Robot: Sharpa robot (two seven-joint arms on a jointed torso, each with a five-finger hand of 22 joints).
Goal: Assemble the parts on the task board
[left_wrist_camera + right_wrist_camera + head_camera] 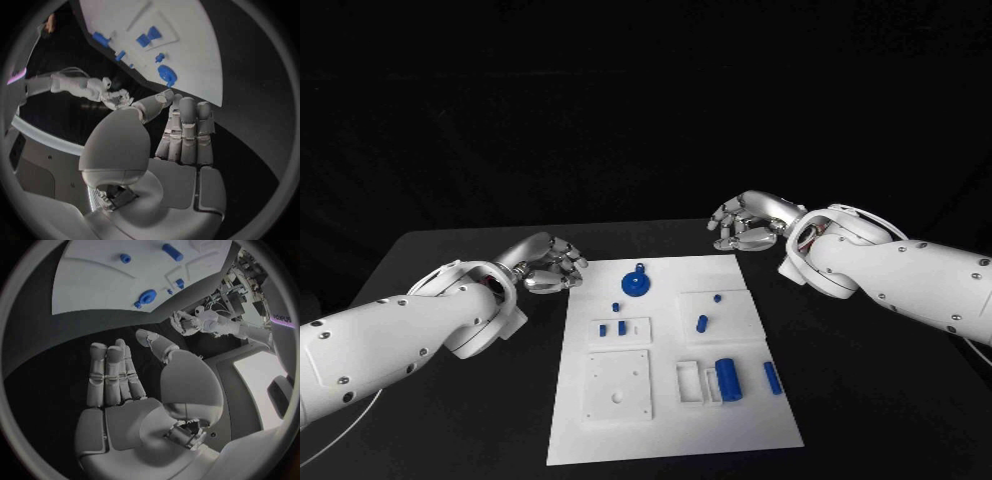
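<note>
I see the task board [668, 430] lying flat mid-tabletop [444, 420], its near end toward me. Closest on it are a blue cylinder [727, 379] and a blue peg [772, 376], then small parts [620, 327] further up, and a round blue part [636, 284] near the far end. My left hand [548, 266] hovers off the board's far-left corner, fingers apart, holding nothing. My right hand [747, 223] hangs beyond the far-right corner, likewise empty and spread.
</note>
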